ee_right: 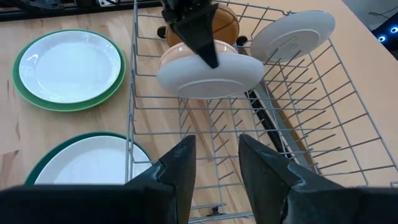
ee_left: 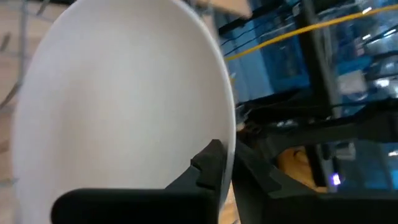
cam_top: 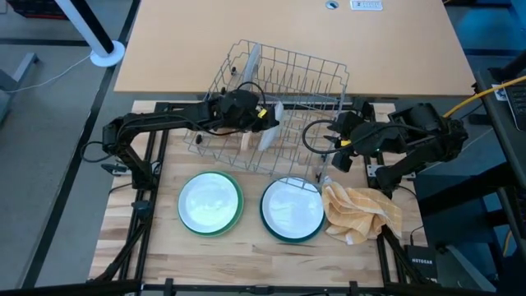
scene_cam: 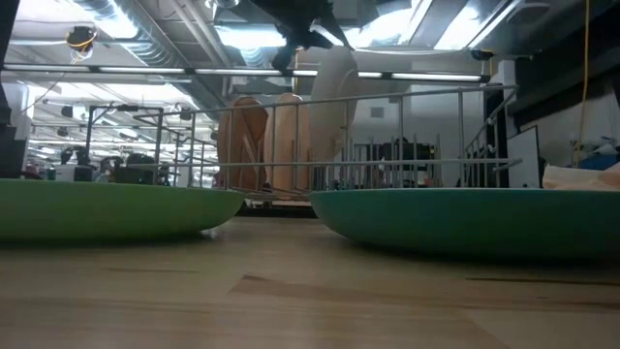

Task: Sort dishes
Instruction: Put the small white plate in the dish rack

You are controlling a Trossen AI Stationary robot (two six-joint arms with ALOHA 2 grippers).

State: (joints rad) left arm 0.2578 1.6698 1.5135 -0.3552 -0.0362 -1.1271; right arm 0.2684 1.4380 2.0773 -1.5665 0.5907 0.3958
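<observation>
Left gripper [cam_top: 265,115] holds a white plate [cam_top: 274,113] in the wire rack [cam_top: 279,103]; at 6 o'clock lie a green plate [cam_top: 211,203] and teal plate [cam_top: 292,209].

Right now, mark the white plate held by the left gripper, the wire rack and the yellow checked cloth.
white plate [ee_right: 211,76]: right wrist view, on its flat face.
wire rack [cam_top: 283,70]: high view, on its far wires.
yellow checked cloth [cam_top: 362,211]: high view, middle of the crumpled fabric.

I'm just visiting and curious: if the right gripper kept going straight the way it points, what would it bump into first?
Probably the wire rack: the open right gripper points into its tines. Beyond them stands the white plate in the left gripper, but depth is hard to judge.
</observation>
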